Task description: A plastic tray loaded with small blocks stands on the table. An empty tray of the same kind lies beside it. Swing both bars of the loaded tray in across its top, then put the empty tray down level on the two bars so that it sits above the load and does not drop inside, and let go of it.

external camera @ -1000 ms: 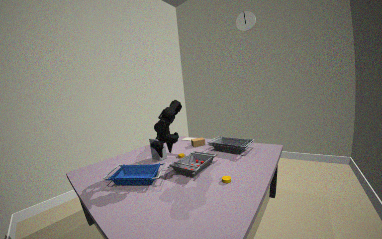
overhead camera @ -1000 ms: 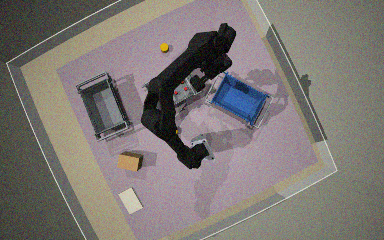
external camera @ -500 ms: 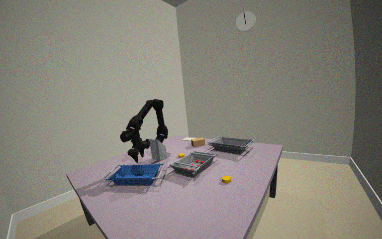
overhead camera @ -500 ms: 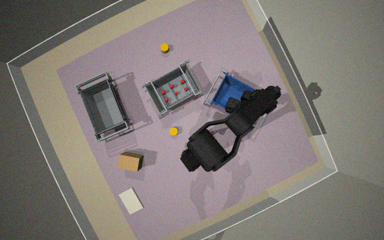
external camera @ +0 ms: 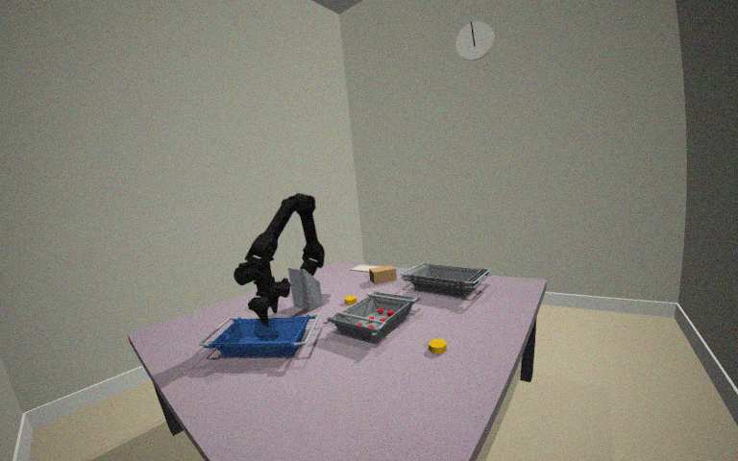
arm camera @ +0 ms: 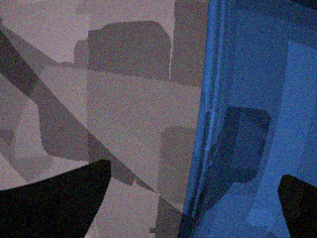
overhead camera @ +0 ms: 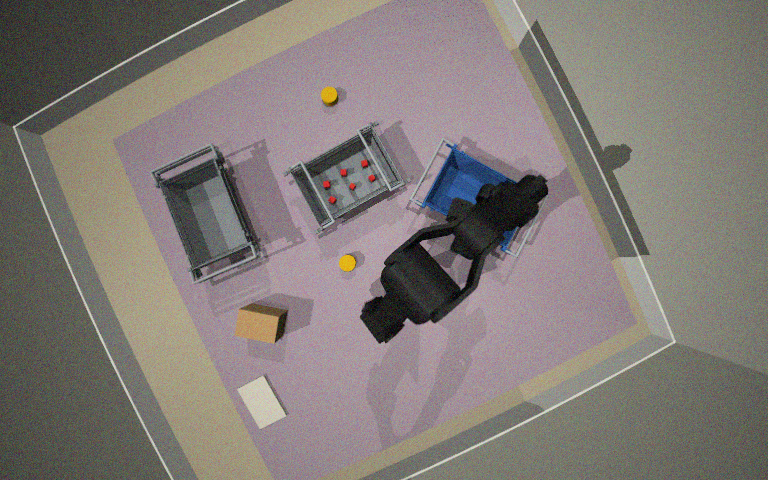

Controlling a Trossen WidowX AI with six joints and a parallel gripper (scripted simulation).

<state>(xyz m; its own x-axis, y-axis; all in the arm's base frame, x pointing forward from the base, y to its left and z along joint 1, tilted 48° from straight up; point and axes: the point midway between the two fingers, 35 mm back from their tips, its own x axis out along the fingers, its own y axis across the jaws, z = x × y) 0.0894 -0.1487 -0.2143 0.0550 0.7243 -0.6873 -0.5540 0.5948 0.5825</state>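
Observation:
The loaded grey tray (overhead camera: 362, 211) (external camera: 351, 327) stands mid-table with several red blocks (overhead camera: 343, 172) inside. Its left bar (overhead camera: 315, 194) and right bar (overhead camera: 375, 160) both lie across its top. An empty blue tray (overhead camera: 481, 163) (external camera: 258, 348) (arm camera: 210, 74) stands to the right in the top view, its wire bars out over its ends. My gripper (external camera: 270, 316) (arm camera: 200, 179) is open and empty, pointing down at the blue tray's long side. In the wrist view the rim runs between the fingers, one outside and one over the inside. The top view hides the fingertips beneath the arm.
Another empty grey tray (overhead camera: 237, 206) (external camera: 443, 283) stands at the left in the top view. Yellow discs (overhead camera: 329, 95) (overhead camera: 347, 262) (external camera: 437, 346) (external camera: 350, 300) lie on either side of the loaded tray. An orange box (overhead camera: 257, 324) (external camera: 381, 275) and a white slab (overhead camera: 261, 401) lie farther off.

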